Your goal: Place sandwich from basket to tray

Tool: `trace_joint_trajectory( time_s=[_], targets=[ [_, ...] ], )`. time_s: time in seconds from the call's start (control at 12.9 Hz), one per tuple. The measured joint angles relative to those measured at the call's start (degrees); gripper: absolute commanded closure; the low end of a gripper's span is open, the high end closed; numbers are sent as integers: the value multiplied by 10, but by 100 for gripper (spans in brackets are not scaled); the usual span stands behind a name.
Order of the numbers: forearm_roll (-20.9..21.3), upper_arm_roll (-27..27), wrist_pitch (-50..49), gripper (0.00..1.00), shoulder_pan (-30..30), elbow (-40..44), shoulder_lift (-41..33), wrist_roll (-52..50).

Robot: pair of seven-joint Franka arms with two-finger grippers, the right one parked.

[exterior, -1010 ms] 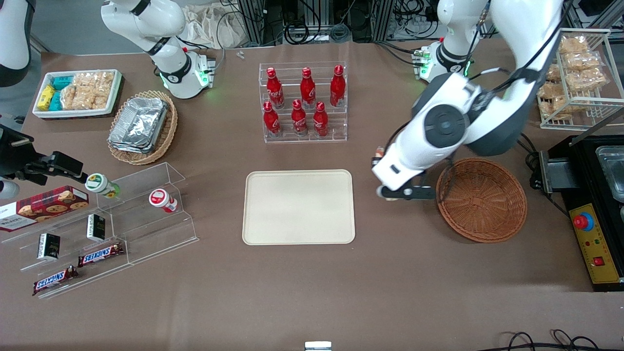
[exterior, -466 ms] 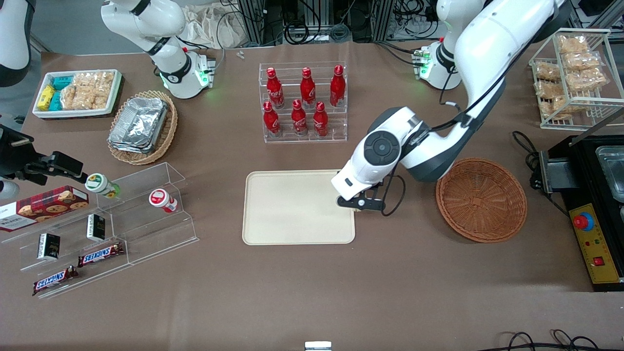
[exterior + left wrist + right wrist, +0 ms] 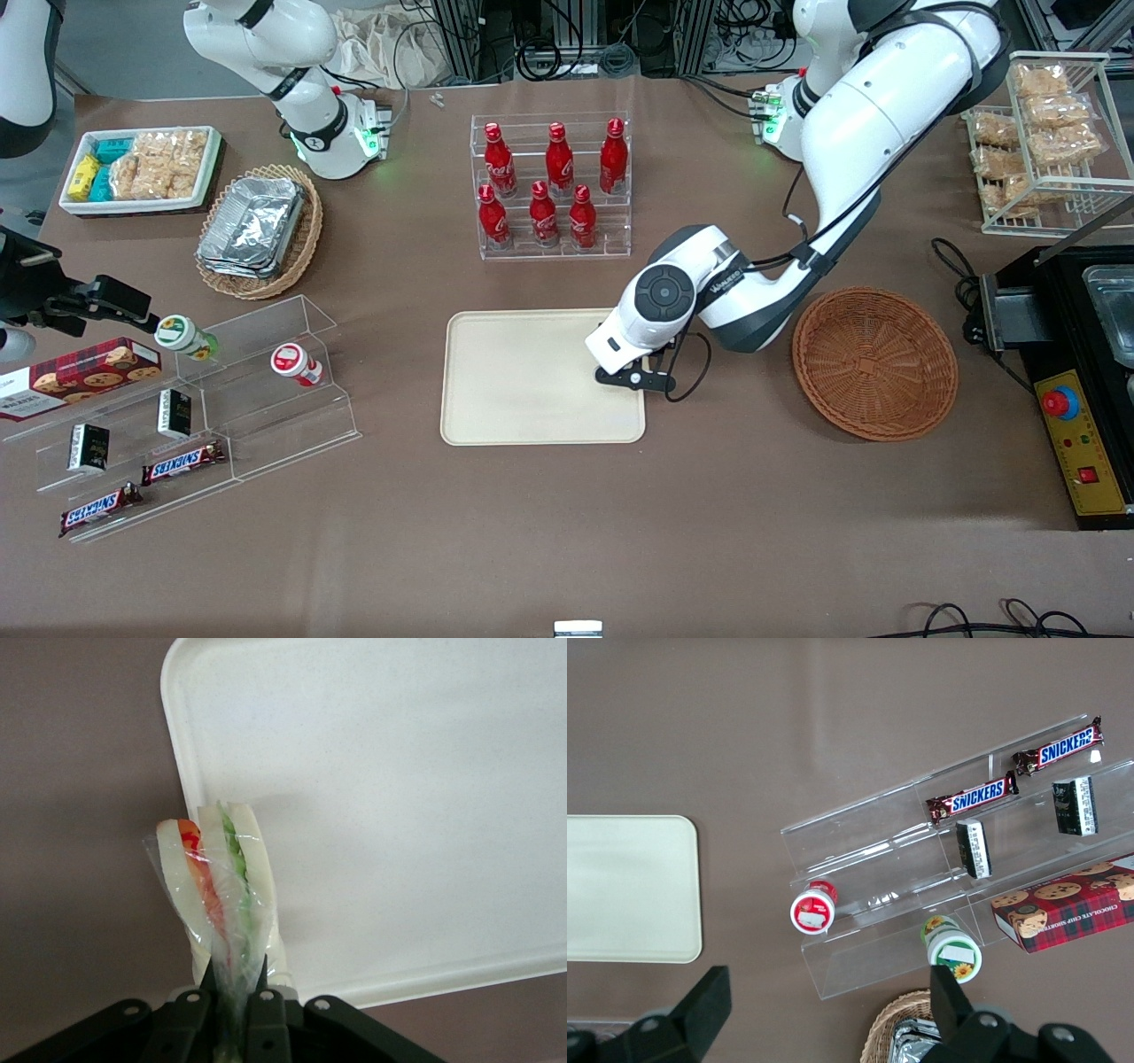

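The end effector [image 3: 634,376] of the working arm hangs over the edge of the large flat cream-beige rectangular tray [image 3: 523,390] that lies nearest the round, reddish-brown woven wicker basket [image 3: 875,361]. Its two black fingers [image 3: 266,1023] are clamped on the triangular wedge sandwich [image 3: 221,895] of pale cream bread in clear, crinkled wrap, which sticks out from between them; in the wrist view the fingers pinch its narrow wrapped end. The sandwich stands on edge, its cut face showing a red-orange layer and a green layer between the bread slices. Part of it is above the tray's low rounded rim, part above the brown surface [image 3: 80,859] just beside the tray. Whether it touches the tray cannot be told. The tray is smooth and matt, faintly speckled, with rounded corners.

The basket sits well apart from the end effector, toward the working arm's end of the surface, its weave radiating from a small square centre.

Farther from the front camera than the end effector, a clear tiered rack holds glossy red bottles [image 3: 548,183] with white script. Toward the parked arm's end, clear stepped shelves carry two brown bars [image 3: 974,797] lettered "SNICKERS".
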Motion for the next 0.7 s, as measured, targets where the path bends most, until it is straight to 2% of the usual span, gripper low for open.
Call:
trace_joint_trajectory(
  time_s=[0.16, 0.23, 0.31, 0.39, 0.47, 0.7],
  targets=[
    [2, 0, 2, 99, 0, 1, 5, 0],
    [9, 0, 3, 91, 0, 1, 9, 0],
    [18, 0, 3, 65, -1, 1, 14, -1],
    [23, 0, 4, 29, -3, 2, 19, -2],
    [26, 1, 6, 0, -8, 2, 23, -5],
    [39, 2, 7, 0, -19, 9, 25, -36]
  ],
)
